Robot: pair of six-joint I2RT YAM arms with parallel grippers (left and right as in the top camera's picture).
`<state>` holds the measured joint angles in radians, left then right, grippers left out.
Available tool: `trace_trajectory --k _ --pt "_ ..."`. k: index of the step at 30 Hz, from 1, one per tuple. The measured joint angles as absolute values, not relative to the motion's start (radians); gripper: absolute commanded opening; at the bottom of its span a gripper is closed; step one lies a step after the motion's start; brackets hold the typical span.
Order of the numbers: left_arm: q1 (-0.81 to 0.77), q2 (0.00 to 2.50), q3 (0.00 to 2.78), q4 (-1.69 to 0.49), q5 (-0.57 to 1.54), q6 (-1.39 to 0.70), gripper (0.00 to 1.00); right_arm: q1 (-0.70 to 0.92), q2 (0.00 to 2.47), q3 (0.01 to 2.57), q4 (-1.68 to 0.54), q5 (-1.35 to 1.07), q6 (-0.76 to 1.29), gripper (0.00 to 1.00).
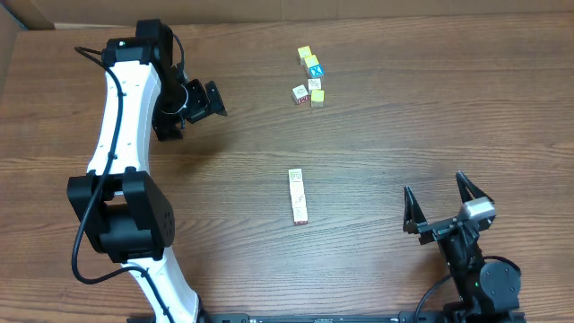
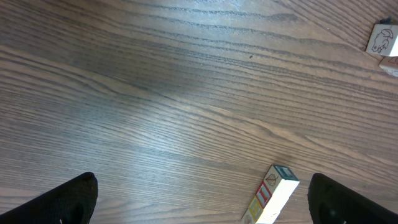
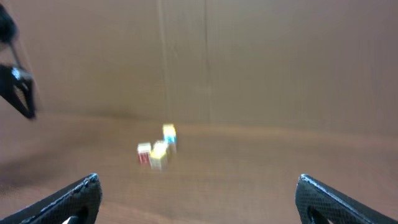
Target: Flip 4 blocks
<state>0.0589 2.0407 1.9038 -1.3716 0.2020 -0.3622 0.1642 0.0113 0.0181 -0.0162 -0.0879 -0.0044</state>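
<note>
Where the blocks (image 1: 315, 83) lie: toward 12 o'clock from the middle of the table (image 1: 269, 260) in the overhead view, four pale cubes packed close around a blue X cube (image 1: 313, 65).
Cluster detail: one yellow cube at its 12 o'clock, a red-bordered one at 8, another yellow at 5.
Printed bar (image 1: 299, 196): flat at table centre, running 12 to 6.
Left gripper (image 1: 215, 99): released, jaws wide, nothing held; at 9 o'clock of the cluster, well apart.
Right gripper (image 1: 434, 185): released, jaws wide, nothing held; at 4 o'clock of the bar.
</note>
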Motion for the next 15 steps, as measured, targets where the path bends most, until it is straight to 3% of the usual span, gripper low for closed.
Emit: trace_trajectory --k 15 --pt "0.059 2.041 1.904 -1.372 0.202 -0.363 1.00 0.163 0.011 0.018 -0.087 -0.045 -0.004 1.00"
